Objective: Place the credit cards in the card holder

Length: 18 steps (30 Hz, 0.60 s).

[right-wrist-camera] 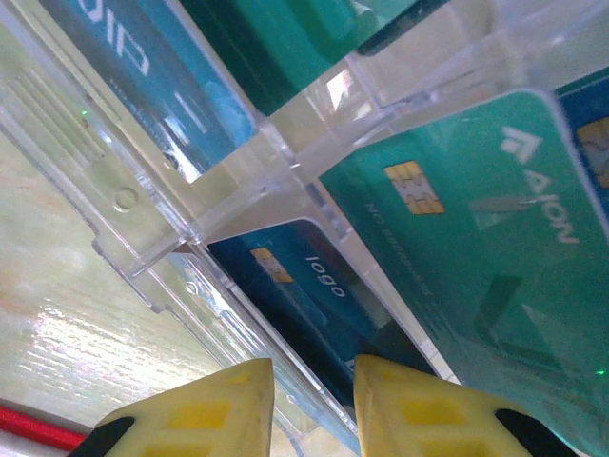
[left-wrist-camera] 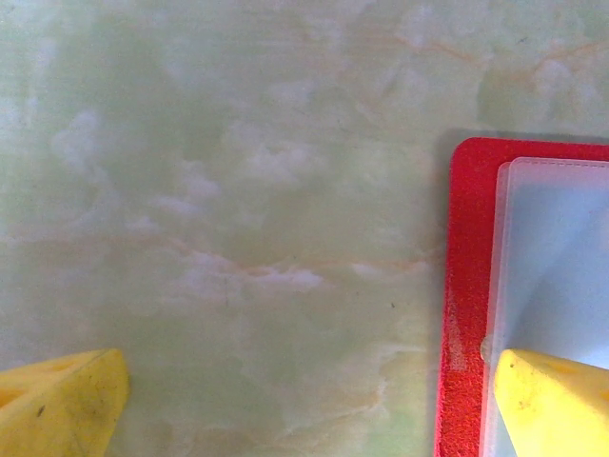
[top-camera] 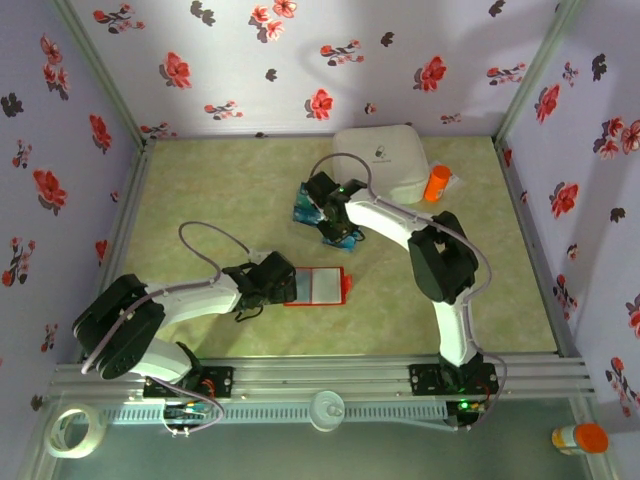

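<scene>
1. Between the nearly closed fingers of the right gripper (right-wrist-camera: 311, 405) sit the edge of a dark blue credit card (right-wrist-camera: 295, 271) and a clear tray (right-wrist-camera: 124, 205) wall; they do not pinch yet.
2. Beyond those fingers lies a teal credit card (right-wrist-camera: 476, 219).
3. Left gripper (left-wrist-camera: 304, 405) fingers are spread wide, one over the open red card holder (left-wrist-camera: 466, 286).

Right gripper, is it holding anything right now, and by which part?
The right gripper straddles the near edge of a dark blue card among clear plastic dividers. It is not yet clamped on that edge.
</scene>
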Motion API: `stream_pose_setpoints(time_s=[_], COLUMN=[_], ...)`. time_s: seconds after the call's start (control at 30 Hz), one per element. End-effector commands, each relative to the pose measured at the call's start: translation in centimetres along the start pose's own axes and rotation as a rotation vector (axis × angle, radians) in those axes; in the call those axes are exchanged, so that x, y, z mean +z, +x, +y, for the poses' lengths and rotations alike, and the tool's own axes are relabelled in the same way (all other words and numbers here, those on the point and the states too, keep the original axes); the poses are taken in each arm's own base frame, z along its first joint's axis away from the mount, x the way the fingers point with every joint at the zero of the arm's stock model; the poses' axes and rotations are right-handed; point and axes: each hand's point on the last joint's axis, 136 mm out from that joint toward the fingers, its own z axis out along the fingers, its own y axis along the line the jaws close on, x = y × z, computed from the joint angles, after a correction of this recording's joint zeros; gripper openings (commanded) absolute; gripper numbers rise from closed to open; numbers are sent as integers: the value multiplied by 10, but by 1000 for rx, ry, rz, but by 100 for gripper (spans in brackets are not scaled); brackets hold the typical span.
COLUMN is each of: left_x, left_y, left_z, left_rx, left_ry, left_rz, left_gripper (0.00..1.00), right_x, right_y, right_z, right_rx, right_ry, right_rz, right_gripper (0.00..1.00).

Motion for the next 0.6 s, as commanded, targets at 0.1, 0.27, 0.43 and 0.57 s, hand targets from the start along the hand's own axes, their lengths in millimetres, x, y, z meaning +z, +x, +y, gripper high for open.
stream_pose_setpoints(time_s=[0.1, 0.27, 0.43, 0.57], left_x=[5, 5, 5, 4], left_y=[10, 10, 11, 10], left_z=[12, 11, 12, 12], left_rx=[3, 1, 2, 1], left_ry=[-36, -34, -33, -32], left_rz=[15, 14, 17, 14], left_gripper=[100, 100, 100, 100], right_x=[6, 3, -5, -16], right_y=[13, 14, 10, 4], right_z=[7, 6, 9, 13], right_rx=[-63, -63, -92, -141], right_ry=[-6, -6, -36, -69], right_rz=[52, 41, 16, -17], right_gripper=[24, 16, 11, 6])
